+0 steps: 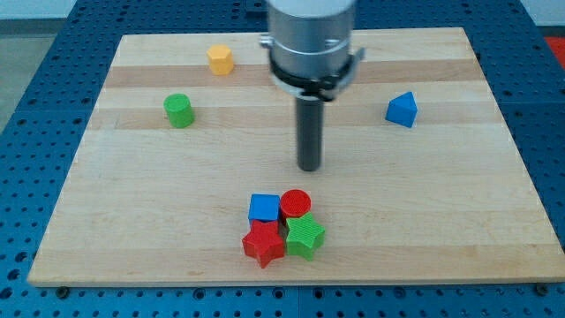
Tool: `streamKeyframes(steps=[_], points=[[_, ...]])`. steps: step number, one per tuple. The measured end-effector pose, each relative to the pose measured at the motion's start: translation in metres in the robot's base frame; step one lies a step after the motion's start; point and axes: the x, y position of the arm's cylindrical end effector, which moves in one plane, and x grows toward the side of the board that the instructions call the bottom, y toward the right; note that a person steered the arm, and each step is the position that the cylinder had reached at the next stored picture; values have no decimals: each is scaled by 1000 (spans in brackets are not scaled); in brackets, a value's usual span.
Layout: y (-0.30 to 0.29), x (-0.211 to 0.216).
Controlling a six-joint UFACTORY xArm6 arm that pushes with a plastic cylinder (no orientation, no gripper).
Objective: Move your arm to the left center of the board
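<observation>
- Nearest to us, at the bottom middle of the frame, sits a red star block (263, 245). It touches a green star block (305, 236) on its right.
- Just behind them are a blue cube (264, 208) and a red cylinder (296, 203), side by side. All four blocks are bunched together.
- Our tip (309, 167) is in the middle of the frame, above this bunch and apart from it. It touches no block.
- We have no pincer, only the dark rod, so nothing is held.
- The wooden board (132, 238) has its left middle far from our tip.
- A green cylinder (178, 110) is at the upper left.
- A yellow block (221, 59) is near the top.
- A blue block (402, 109) with a pointed top is at the upper right.
</observation>
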Motion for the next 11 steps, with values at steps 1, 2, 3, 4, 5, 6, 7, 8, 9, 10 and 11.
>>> streamKeyframes(steps=[1, 2, 3, 4, 5, 6, 7, 8, 9, 10, 11], points=[[3, 7], [3, 16], [1, 13], [-6, 0], [-11, 0], [-51, 0], [-77, 0], [-115, -1], [-165, -1], [-216, -10], [-257, -24]])
